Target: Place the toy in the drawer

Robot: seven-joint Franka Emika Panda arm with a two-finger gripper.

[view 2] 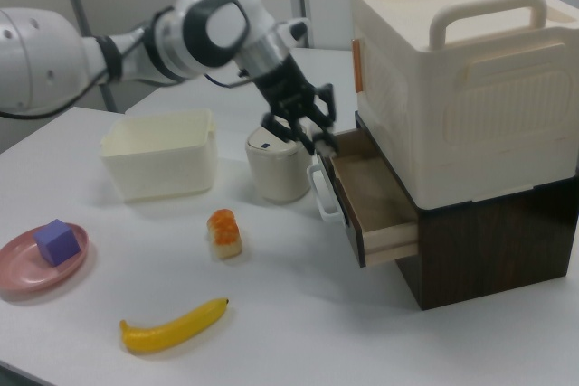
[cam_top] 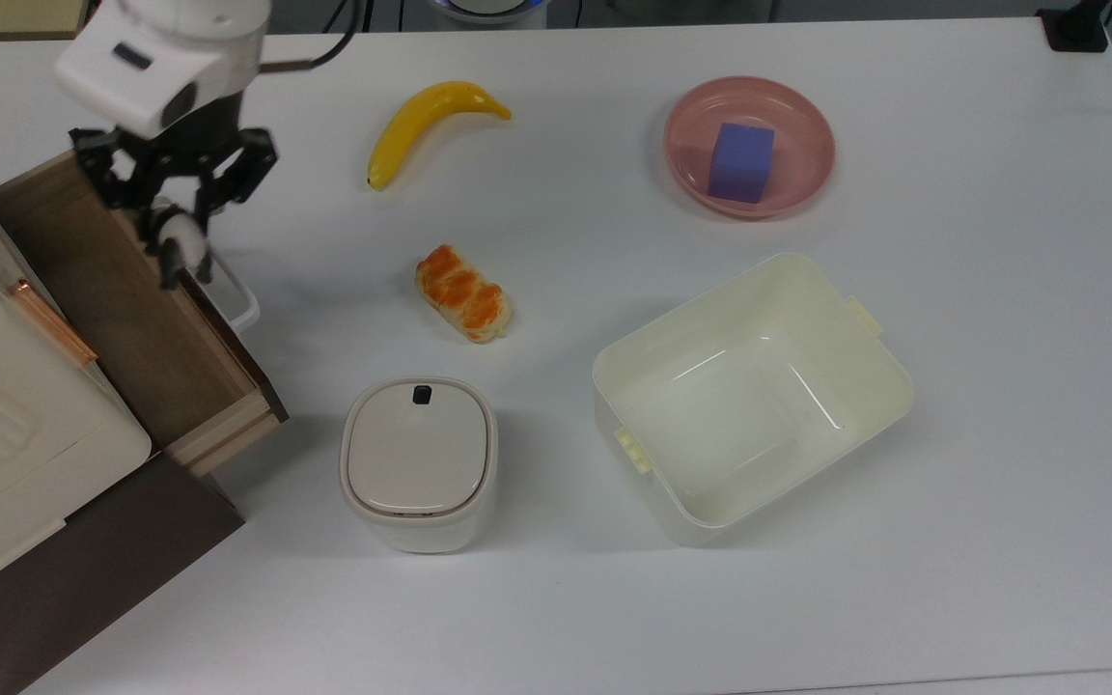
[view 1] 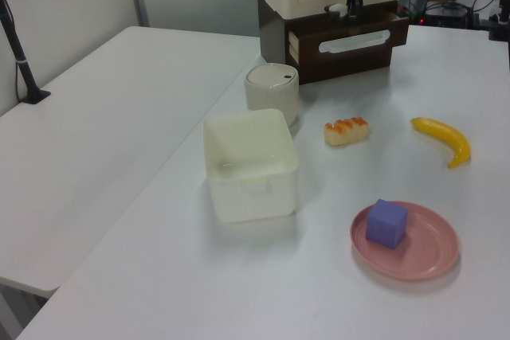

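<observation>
Gripper (cam_top: 173,253) pinching toy (cam_top: 177,235) over drawer (cam_top: 126,319) front edge; release now risks toy bouncing off the panel onto the table.

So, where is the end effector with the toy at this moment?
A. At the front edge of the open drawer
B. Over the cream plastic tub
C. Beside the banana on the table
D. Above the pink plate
A: in the top view the end effector, shut on the toy, is at the dark front panel of the open drawer, far from the pink plate.
</observation>
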